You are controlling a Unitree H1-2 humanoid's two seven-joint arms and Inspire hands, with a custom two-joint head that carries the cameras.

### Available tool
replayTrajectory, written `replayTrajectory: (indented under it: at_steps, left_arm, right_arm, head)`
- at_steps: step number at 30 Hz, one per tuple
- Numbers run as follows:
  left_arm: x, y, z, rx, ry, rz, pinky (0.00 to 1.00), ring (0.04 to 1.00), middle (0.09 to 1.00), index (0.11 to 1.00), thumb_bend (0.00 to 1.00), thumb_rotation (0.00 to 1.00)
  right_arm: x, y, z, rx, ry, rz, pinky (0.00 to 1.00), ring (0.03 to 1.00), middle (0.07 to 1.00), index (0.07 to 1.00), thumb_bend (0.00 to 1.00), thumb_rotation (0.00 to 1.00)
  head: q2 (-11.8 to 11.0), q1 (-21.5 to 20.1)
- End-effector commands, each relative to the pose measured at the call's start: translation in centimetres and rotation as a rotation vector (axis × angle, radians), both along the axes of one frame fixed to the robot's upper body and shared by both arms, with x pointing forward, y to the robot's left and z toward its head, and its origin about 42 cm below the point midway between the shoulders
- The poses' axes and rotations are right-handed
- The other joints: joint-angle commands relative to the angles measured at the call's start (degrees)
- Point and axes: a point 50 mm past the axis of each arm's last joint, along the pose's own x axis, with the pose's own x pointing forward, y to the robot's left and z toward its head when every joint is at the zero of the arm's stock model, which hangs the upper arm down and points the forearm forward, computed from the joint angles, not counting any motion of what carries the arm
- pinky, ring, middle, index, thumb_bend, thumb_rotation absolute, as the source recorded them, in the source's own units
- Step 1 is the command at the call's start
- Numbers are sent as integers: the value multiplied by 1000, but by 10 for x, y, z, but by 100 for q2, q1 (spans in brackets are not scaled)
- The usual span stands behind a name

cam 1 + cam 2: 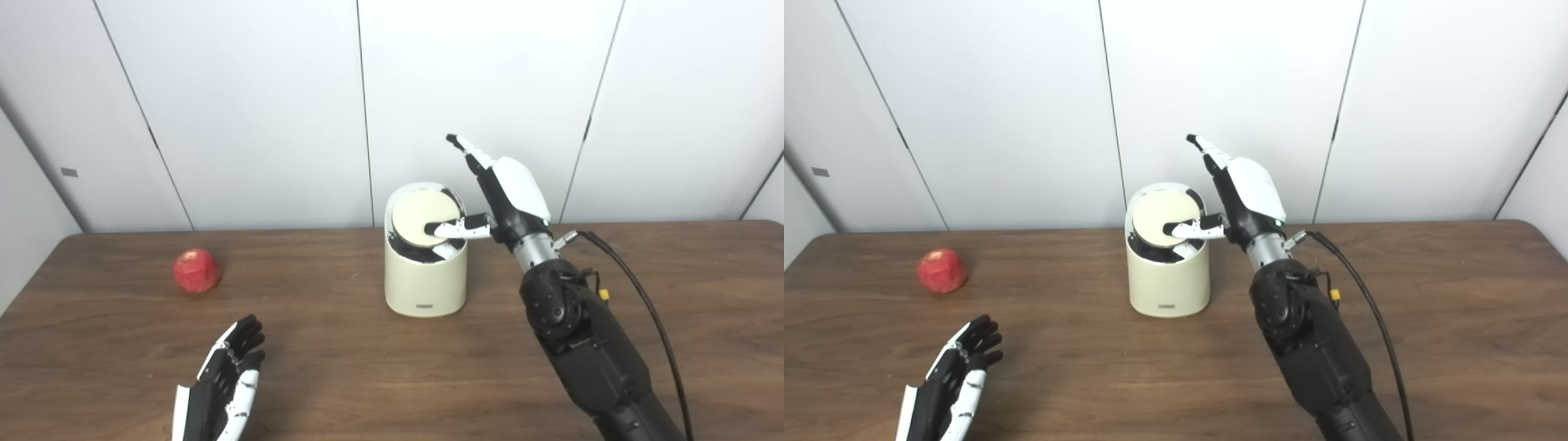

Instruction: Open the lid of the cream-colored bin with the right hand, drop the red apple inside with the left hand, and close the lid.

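The cream-colored bin [424, 285] stands mid-table. Its round lid [421, 218] is shut, with a glossy rim around it. My right hand [502, 196] is beside the bin's right rim, fingers straight and pointing up, thumb lying across the lid's right edge. It grips nothing. The red apple [195, 270] sits on the table at the left, apart from both hands. My left hand [226, 380] lies open and empty near the front edge, below and right of the apple.
The brown wooden table [343, 367] meets white wall panels [257, 110] just behind the bin. A black cable [643, 300] runs from my right wrist down along the forearm.
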Motion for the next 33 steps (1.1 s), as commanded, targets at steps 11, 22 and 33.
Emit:
replayTrajectory:
  at_steps: [11, 22, 33]
  left_arm:
    - [-19, -11, -21, -34, 89, -14, 761, 823, 844, 857, 456, 577]
    - [-18, -7, -20, -38, 78, -12, 776, 827, 848, 860, 427, 562]
    - [-15, 3, -18, -33, 60, -11, 780, 831, 849, 864, 416, 570]
  right_arm:
    - [-22, -38, 10, 226, -4, -27, 690, 814, 875, 891, 421, 725]
    - [-92, -104, -36, 205, 103, -87, 800, 857, 879, 901, 460, 925]
    - [-167, -122, -64, 762, 368, 143, 964, 968, 971, 971, 579, 846]
  head:
    - [1, -19]
    - [50, -64]
    - [144, -191]
